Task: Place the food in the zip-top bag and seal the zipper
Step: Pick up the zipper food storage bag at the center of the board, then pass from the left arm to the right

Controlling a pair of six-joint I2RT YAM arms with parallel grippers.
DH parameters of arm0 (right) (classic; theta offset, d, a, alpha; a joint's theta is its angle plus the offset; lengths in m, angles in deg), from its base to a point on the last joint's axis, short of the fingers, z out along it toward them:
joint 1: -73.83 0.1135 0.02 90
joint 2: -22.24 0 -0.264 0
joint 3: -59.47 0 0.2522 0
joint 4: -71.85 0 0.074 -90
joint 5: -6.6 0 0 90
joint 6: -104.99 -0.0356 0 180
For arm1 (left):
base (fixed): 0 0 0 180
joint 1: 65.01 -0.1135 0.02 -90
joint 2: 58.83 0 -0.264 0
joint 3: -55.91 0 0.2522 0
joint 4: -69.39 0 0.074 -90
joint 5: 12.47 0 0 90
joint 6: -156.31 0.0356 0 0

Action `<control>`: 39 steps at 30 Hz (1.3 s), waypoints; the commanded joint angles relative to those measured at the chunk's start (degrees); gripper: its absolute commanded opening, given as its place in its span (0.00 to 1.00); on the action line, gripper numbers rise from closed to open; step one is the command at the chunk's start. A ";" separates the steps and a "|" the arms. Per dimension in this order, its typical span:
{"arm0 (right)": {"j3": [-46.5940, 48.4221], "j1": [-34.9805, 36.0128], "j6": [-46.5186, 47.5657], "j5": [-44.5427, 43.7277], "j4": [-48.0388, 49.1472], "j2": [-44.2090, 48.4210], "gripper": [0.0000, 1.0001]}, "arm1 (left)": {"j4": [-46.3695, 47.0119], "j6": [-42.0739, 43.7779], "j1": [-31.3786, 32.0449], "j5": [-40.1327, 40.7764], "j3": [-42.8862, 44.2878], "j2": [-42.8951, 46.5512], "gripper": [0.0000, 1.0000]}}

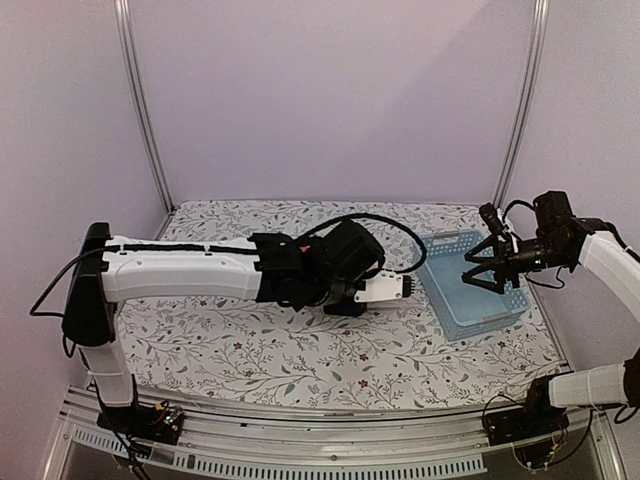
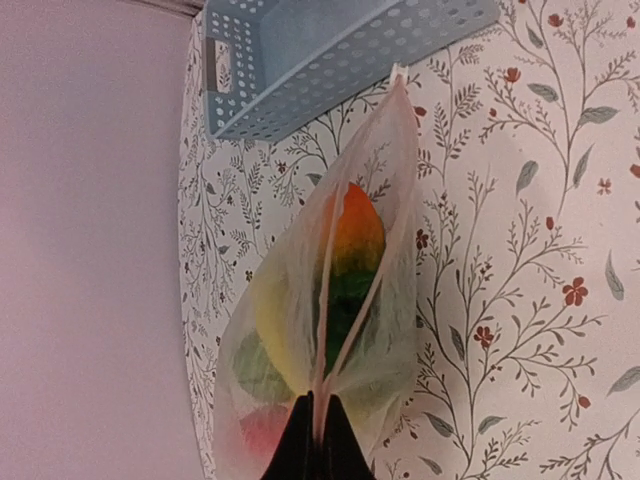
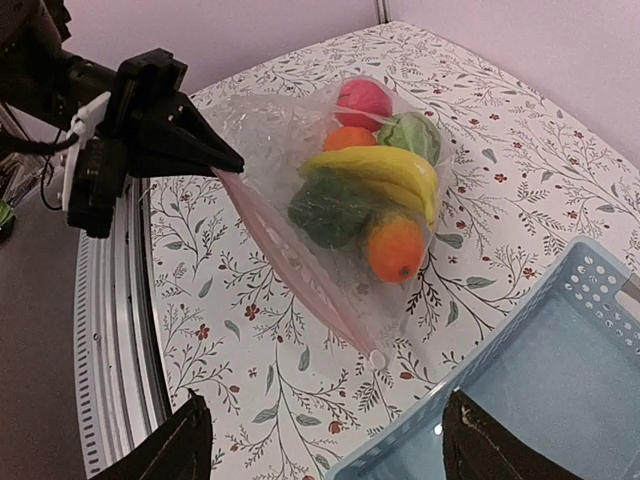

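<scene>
The zip-top bag (image 3: pixel 270 130) lies on the table with the food inside: a yellow banana (image 3: pixel 385 172), a red-pink fruit (image 3: pixel 362 98), an orange (image 3: pixel 348 137), a green melon (image 3: pixel 412 135), a green pepper (image 3: pixel 328 212) and an orange-green piece (image 3: pixel 395 248). My left gripper (image 3: pixel 232 163) is shut on one end of the pink zipper (image 3: pixel 300 275). In its own view the left gripper (image 2: pixel 320 400) pinches the two zipper strips (image 2: pixel 325 300), which spread apart further along. My right gripper (image 3: pixel 325 440) hovers open beyond the zipper's other end, over the basket's edge, touching nothing. From above, the left gripper (image 1: pixel 407 288) points toward the right gripper (image 1: pixel 483 272).
A light blue slatted basket (image 1: pixel 470 290) stands at the right of the table, with its corner (image 3: pixel 520 400) just past the bag's far end. The metal rail (image 3: pixel 110 340) marks the table's near edge. Purple walls enclose the back and sides.
</scene>
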 commanded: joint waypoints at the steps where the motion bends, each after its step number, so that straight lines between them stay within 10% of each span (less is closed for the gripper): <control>1: 2.06 1.50 5.67 2.86 -4.25 1.01 0.77 | 1.68 -6.94 -1.22 -5.14 4.01 6.89 0.00; 18: 0.41 3.03 0.53 10.94 8.84 0.15 0.73 | 5.62 -16.45 -2.49 -8.25 -3.29 17.23 0.00; 28: 2.28 10.37 -0.86 14.99 14.88 -8.89 0.32 | 9.19 -19.58 -4.33 -8.73 -10.74 22.17 0.00; 39: 3.60 11.96 -4.49 15.07 17.85 -8.41 0.21 | 9.14 -20.01 -4.75 -8.96 -12.37 23.22 0.00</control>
